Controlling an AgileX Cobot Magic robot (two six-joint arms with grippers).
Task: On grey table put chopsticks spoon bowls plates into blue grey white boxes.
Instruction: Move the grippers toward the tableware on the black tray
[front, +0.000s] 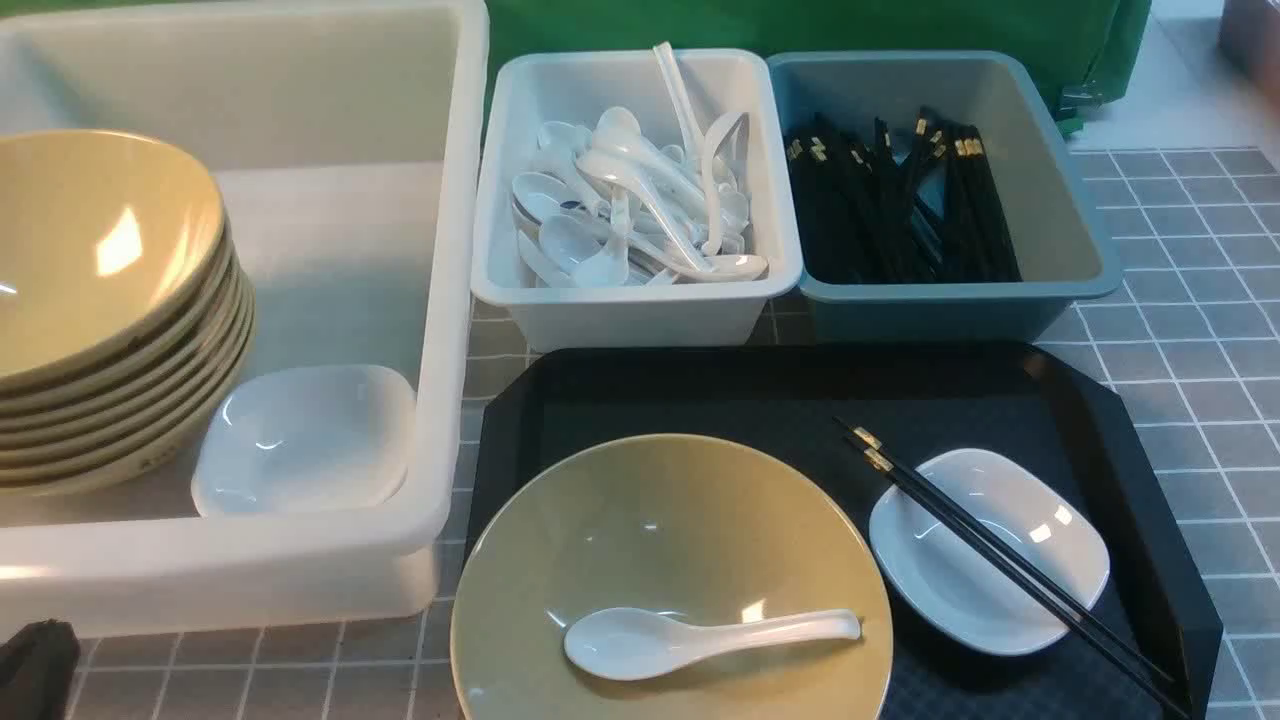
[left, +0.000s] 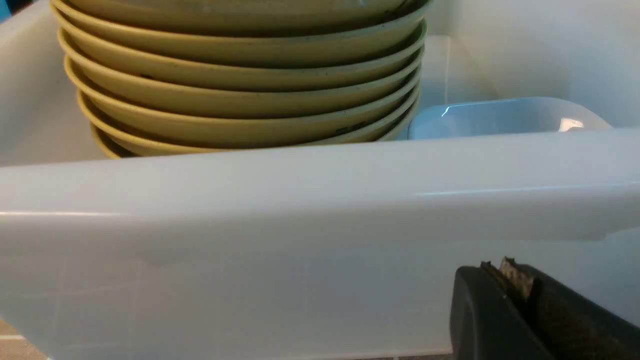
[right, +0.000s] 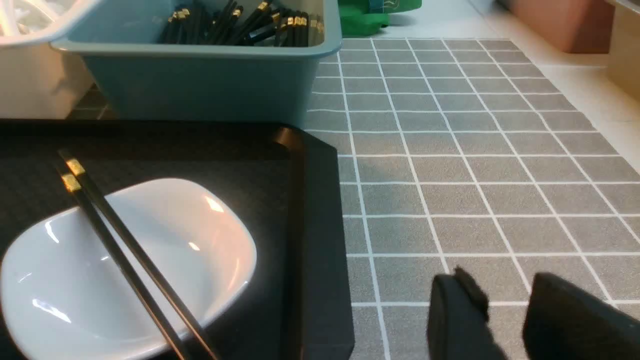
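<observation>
On the black tray an olive-tan bowl (front: 670, 540) holds a white spoon (front: 700, 638). Beside it a pair of black chopsticks (front: 1000, 560) lies across a small white plate (front: 1040, 590). My right gripper (right: 502, 290) hovers open and empty over the grey table (right: 450, 175), right of the tray's edge; the plate (right: 200, 250) and chopsticks (right: 125, 245) lie to its side. My left gripper (left: 500, 267) is shut on nothing, low against the outer wall of the big white box (left: 300, 200). That box holds stacked bowls (front: 100, 300) and a plate (front: 305, 440).
The black tray (front: 760, 400) has a raised rim. Behind it stand a pale box (front: 635, 310) full of spoons and a blue-grey box (front: 960, 310) full of chopsticks. Green cloth hangs at the back.
</observation>
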